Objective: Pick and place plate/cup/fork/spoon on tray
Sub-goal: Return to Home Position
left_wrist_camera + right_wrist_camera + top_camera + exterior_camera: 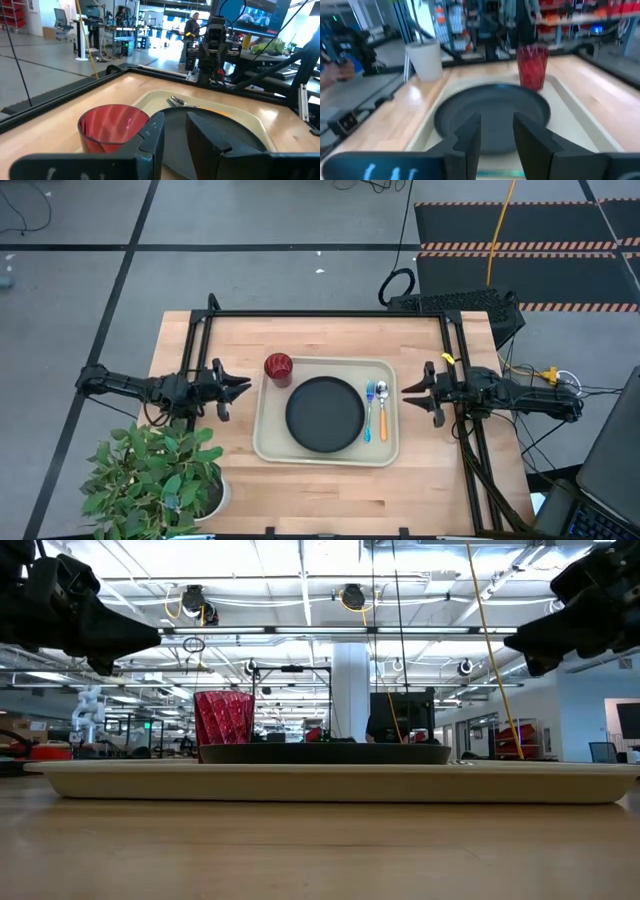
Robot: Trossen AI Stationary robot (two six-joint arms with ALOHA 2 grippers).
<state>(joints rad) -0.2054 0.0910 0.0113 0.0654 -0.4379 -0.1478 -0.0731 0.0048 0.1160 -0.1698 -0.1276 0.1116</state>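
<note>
"High view first. Where is the left claw (240,389)?"

"It hangs over the desk (200,340), just beside the left edge of the tray (262,442). It does not touch the tray. Its two fingers are apart and hold nothing."

"And the right claw (408,392)?"

"It is the same on the other side, just off the tray's right edge. Its fingers are apart with nothing in them. The low view shows both claws up in the air, higher than the tray."

"What do we meet going out from the claws?"

"Near the left claw, the red cup (278,368) stands upright in the tray's far left corner. The black plate (324,414) lies flat in the middle. The blue fork (369,408) and the spoon (382,410) lie side by side along the right edge. The spoon is the one nearer the rim."

"So all four are on the tray?"

"Yes. I think the job is done and the arms only need to go home."

"How would a claw pick one up?"

"The plate looks stiff and smooth, so pinch its rim. The cup looks light and may tip, so pinch its wall from above. The fork looks thin and lies flat, so grab across the middle of its handle. The spoon's silver bowl looks slippery, so take the orange handle."
</note>
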